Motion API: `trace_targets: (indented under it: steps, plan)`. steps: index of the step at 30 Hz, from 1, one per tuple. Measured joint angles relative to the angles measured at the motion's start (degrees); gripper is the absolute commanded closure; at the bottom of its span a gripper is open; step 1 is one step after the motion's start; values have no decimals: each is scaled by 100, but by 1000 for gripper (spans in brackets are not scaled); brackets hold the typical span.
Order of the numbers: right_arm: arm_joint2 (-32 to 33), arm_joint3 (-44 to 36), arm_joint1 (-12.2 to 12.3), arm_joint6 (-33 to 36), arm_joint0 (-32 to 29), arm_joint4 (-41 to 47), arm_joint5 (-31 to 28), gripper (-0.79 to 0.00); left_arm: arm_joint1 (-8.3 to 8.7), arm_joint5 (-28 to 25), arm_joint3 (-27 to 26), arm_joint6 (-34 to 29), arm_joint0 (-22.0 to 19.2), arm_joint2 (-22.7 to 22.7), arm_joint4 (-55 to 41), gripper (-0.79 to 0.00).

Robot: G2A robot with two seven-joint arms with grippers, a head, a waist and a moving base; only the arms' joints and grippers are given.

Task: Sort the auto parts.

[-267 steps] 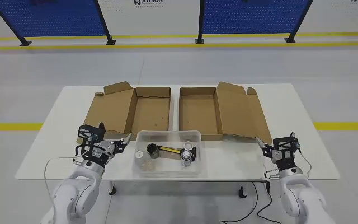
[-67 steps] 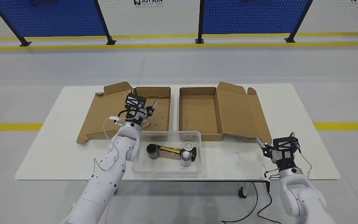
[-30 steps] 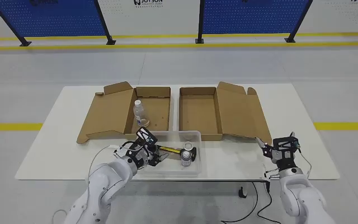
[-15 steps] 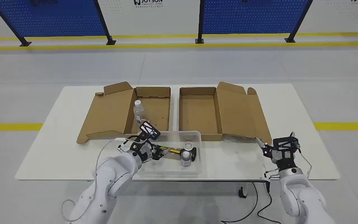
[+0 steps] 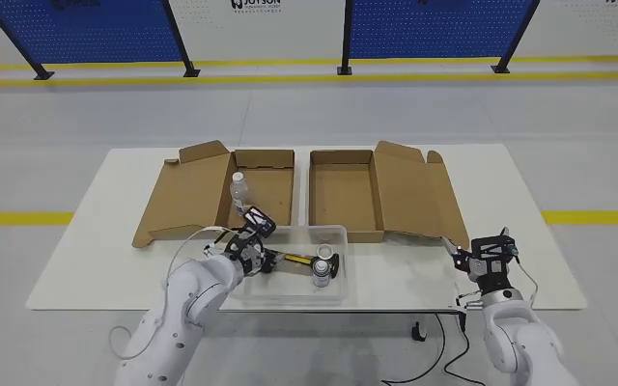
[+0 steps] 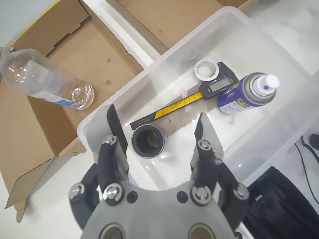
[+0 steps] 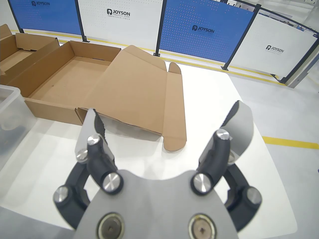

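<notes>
**A:** From the top view, what is new?

**B:** The water bottle (image 5: 240, 193) has left the clear bin (image 5: 340, 232). Seconds ago it stood among the parts; now it stands in the left box (image 5: 270, 203), at 11 o'clock from the bin. The left hand (image 5: 256, 253) has come back and hangs over the bin's 9 o'clock end. The right hand (image 5: 475, 239) has not stirred from the desk (image 5: 116, 241) edge at 4 o'clock.

**A:** So one item is sorted?

**B:** I judge so. The rest waits in the bin, and the right box (image 5: 340, 198) lies open at 1 o'clock from it.

**A:** And the left wrist view?

**B:** The left hand (image 6: 156, 112) is released, its fingers (image 6: 114, 123) spread to either side of a black sleeve (image 6: 147, 140) standing upright on the bin floor. The caliper (image 6: 179, 104) ends just beside the sleeve. At the caliper's far end are a spray can (image 6: 243, 94) and a white ring (image 6: 196, 70). The sleeve looks like the next pick.

**A:** The right wrist view?

**B:** The right hand (image 7: 165, 108) is released too, holding nothing, over bare desk, with the right box's flap just beyond it.

**A:** The surface and room?

**B:** The desk is white and smooth. The floor (image 5: 406, 106) is grey with yellow lines (image 5: 579, 217), and blue and white fence panels (image 7: 204, 26) stand at 12 o'clock.
</notes>
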Motion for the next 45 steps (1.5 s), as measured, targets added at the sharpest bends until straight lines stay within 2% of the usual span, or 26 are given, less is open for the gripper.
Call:
trace_targets:
  steps: [2,4,14,17,29,45]
  plan:
    - [0,0,0,0,0,0,0,-785,12,-11,6,-61,25,-25,-11,-471]
    - [0,0,0,0,0,0,0,-785,21,-15,24,-143,36,-37,-13,-548]
    - [0,0,0,0,0,0,0,-785,20,273,153,-317,-65,130,192,-477]
    - [0,0,0,0,0,0,0,-785,11,431,177,-341,-105,174,222,-391]
    - [0,0,0,0,0,0,0,-785,1,784,371,-449,-293,254,469,-376]
    - [0,0,0,0,0,0,0,-785,-13,740,657,-893,-542,407,529,-360]
